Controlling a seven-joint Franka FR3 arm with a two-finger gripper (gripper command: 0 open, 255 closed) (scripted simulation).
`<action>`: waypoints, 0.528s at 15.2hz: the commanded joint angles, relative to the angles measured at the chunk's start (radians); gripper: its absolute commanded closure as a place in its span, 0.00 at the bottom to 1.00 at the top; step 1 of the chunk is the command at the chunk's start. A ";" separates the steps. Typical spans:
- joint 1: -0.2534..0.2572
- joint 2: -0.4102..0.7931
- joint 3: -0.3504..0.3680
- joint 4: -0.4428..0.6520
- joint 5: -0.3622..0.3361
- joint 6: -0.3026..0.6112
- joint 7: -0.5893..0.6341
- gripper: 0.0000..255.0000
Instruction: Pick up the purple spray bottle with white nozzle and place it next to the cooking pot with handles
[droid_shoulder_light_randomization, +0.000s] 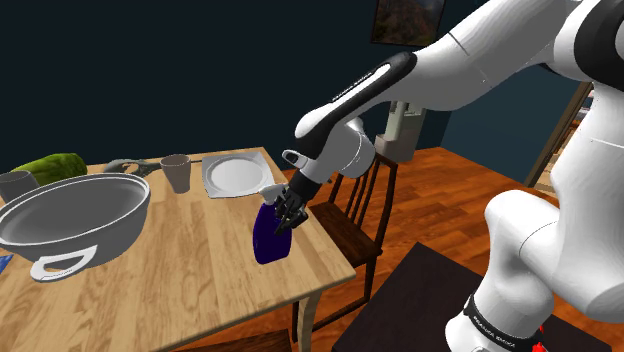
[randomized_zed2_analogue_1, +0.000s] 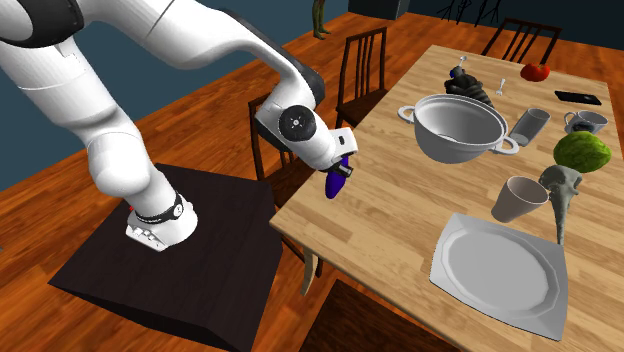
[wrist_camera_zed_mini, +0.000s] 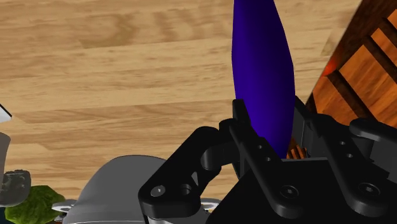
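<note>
The black hand (droid_shoulder_light_randomization: 287, 212) is clasping the purple spray bottle (droid_shoulder_light_randomization: 268, 240) by its top, tilted, near the wooden surface's (droid_shoulder_light_randomization: 200, 265) edge beside a chair (droid_shoulder_light_randomization: 352, 222). The grey cooking pot (droid_shoulder_light_randomization: 75, 215) is sitting well apart, further along the surface.

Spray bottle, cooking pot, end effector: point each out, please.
Spray bottle (droid_shoulder_light_randomization: 268, 240), shoulder view, purple body.
Cooking pot (randomized_zed2_analogue_1: 452, 151), second exterior view, outer wall.
End effector (droid_shoulder_light_randomization: 285, 221), shoulder view, between its fingertips.

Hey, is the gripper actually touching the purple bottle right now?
Touching. The wrist view shows the gripper with its two black fingers pressed against both sides of the purple bottle, with no gap on either side.
</note>
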 joint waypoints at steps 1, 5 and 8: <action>-0.003 -0.026 -0.001 -0.001 -0.048 -0.007 0.043 1.00; -0.013 -0.077 0.003 -0.001 -0.140 -0.025 0.127 1.00; -0.024 -0.112 0.009 0.003 -0.203 -0.042 0.186 1.00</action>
